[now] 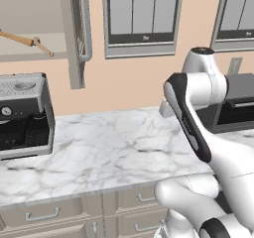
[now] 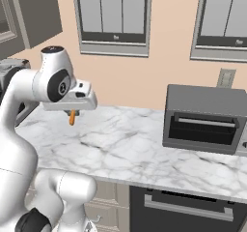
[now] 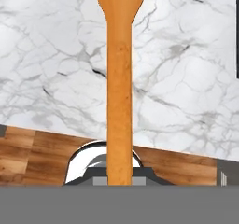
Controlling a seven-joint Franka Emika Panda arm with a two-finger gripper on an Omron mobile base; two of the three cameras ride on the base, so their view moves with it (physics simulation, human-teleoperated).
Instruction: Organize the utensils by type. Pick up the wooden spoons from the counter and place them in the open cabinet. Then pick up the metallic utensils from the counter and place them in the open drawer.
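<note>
My gripper [image 2: 71, 111] hangs over the white marble counter [image 2: 140, 151] and is shut on the orange fork [image 2: 72, 118], which lies level across the fingertips. In the hand view the fork's orange handle [image 3: 119, 101] runs straight up from between my fingertips, with the counter [image 3: 51, 55] behind it. The cabinet door [image 1: 74, 33] at the upper left stands open. Two wooden spoons [image 1: 22, 40] lie on its pale shelf [image 1: 30, 56]. My own arm hides the gripper in the left base view.
A coffee machine [image 1: 22, 115] stands at the counter's left end and a grey toaster oven [image 2: 205, 120] at the right. Shut drawer fronts [image 1: 42, 214] run below the counter edge. Wooden floor [image 3: 37, 153] shows past the edge.
</note>
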